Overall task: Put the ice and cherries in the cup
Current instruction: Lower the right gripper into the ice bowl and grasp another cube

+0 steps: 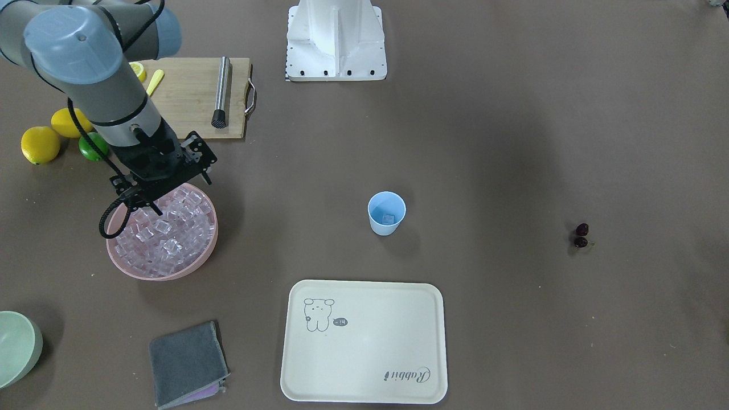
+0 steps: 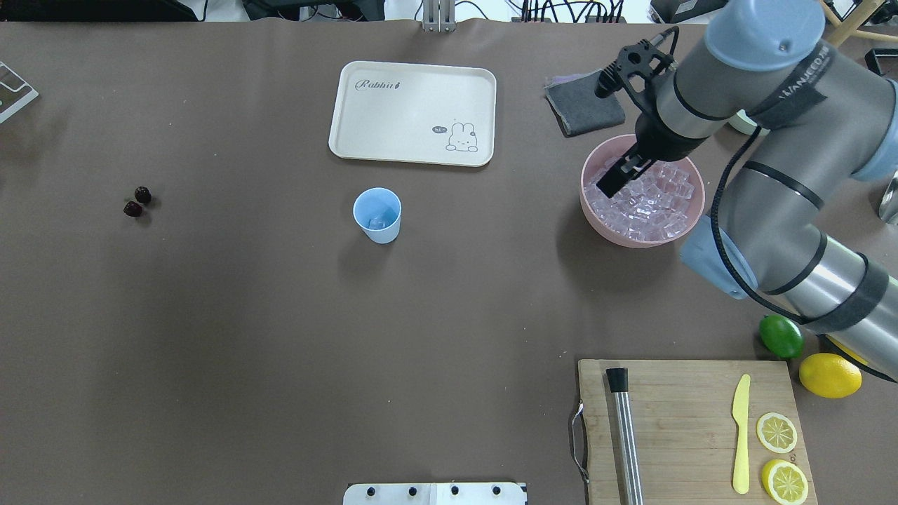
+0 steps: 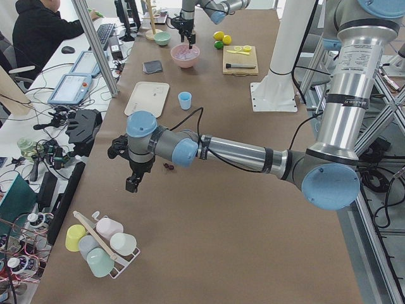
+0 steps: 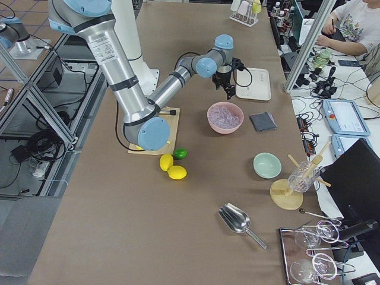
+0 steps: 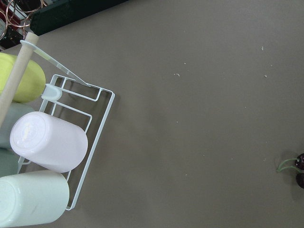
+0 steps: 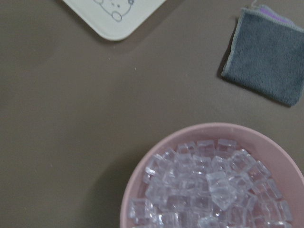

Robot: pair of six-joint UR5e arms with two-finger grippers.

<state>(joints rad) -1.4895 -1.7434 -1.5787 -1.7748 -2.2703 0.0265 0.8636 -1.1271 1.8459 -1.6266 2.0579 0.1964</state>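
Note:
The light blue cup [image 1: 386, 213] stands upright mid-table [image 2: 377, 215] with one ice cube [image 1: 388, 218] inside. A pink bowl [image 1: 154, 275] holds a heap of clear ice cubes [image 2: 652, 203], also seen in the right wrist view [image 6: 209, 190]. My right gripper [image 2: 610, 184] hangs over the bowl, its fingertips above the ice; it is open and holds nothing. The cherries [image 1: 581, 236] lie on the table far from the cup [image 2: 137, 202]. My left gripper [image 3: 131, 185] hovers beside them in the exterior left view only; I cannot tell if it is open or closed.
A cream tray [image 1: 364, 341] lies near the cup, a grey cloth [image 1: 188, 364] and a pale green bowl [image 1: 17, 347] by the pink bowl. A cutting board [image 1: 193, 97] carries a muddler, knife and lemon slices; lemons [image 1: 40, 144] and a lime [image 1: 91, 145] sit beside it. A cup rack [image 5: 47, 147] is near the left gripper.

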